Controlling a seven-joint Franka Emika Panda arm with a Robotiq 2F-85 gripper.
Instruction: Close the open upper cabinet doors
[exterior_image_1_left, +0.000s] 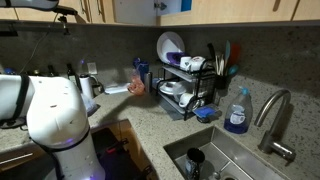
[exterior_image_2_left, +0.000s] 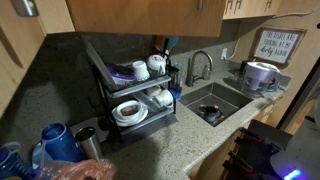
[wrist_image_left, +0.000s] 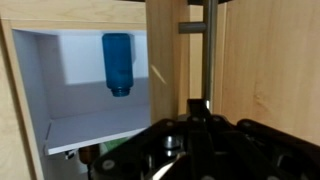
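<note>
Up at the wall cabinets, above the speckled stone counter and the black wire dish rack, the dark Robotiq gripper sits right in front of the honey-brown wooden upper cabinet doors. Its jaws are together with nothing visible between them, so it works as a blunt pusher rather than a clamp.

The wrist view shows one compartment open: a white-lined cabinet interior with a blue bottle-shaped object inside. Just beside it is a narrow wooden panel with a slim dark bar handle next to it, and a broader wooden panel fills the right of the view. Whether the narrow panel is the swung-out door seen at a slant or the frame between doors cannot be told. In an exterior view the row of doors runs along the top edge, cropped but still showing the open compartment.

The step in hand appears to be pushing the open door home. To do it well, the closed fingertips should meet the door's flat face near its handle edge, far from the hinge, where little force is needed. The push should follow the door's arc, not a straight line, and stay off the bar handle so nothing hooks or slips. The blue object seems to sit well inside and should not block the door. Easing off near the end should let the door meet the frame softly and flush.
</note>
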